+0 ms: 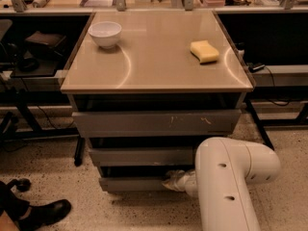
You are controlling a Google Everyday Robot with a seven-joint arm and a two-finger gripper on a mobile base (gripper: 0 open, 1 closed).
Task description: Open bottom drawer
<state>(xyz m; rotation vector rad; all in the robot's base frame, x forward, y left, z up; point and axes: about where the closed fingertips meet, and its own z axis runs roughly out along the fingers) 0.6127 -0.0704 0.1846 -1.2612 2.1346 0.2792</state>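
The bottom drawer (132,184) is the lowest of three grey drawer fronts under the beige table, plain and without a handle. A dark gap shows above its front. My gripper (168,181) sits at the right part of this drawer's top edge, reaching in from the white arm (226,182) at the lower right. The middle drawer (139,156) and the wide scratched top drawer (156,123) sit above it.
A white bowl (105,33) and a yellow sponge (204,51) lie on the table top (154,61). A black shoe (41,213) rests on the speckled floor at the lower left. Dark benches with cables flank the cabinet.
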